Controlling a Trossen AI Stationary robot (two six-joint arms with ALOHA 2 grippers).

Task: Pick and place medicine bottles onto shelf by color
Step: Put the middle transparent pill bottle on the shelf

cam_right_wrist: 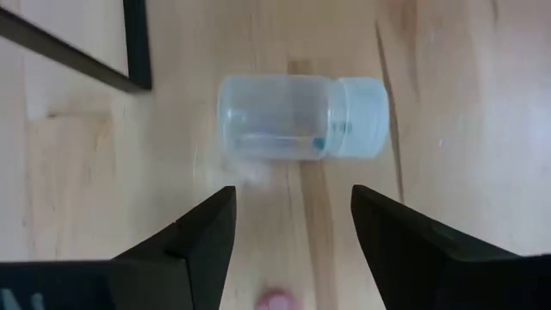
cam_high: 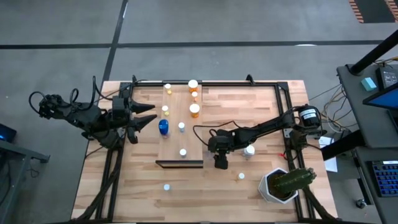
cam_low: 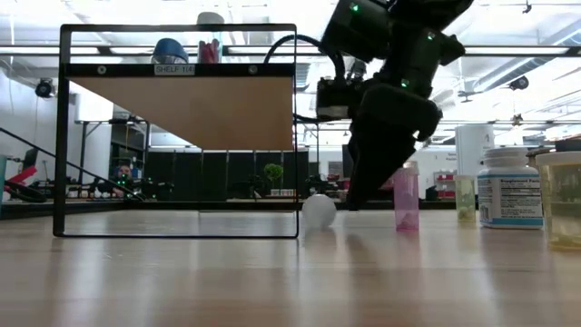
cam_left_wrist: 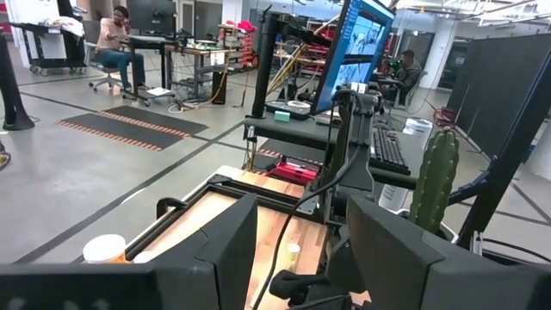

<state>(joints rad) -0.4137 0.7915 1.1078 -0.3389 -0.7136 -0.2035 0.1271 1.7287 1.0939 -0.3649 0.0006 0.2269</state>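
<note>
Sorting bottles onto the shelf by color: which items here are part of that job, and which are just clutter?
Job:
- shelf
- orange bottles
- blue bottle
- clear bottle lying on its side
- pink bottle
- right gripper, open above the clear bottle

Clutter:
- potted cactus
- large white supplement bottle

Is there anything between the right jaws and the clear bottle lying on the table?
Only bare tabletop separates the right gripper from the clear bottle, per the right wrist view.
</note>
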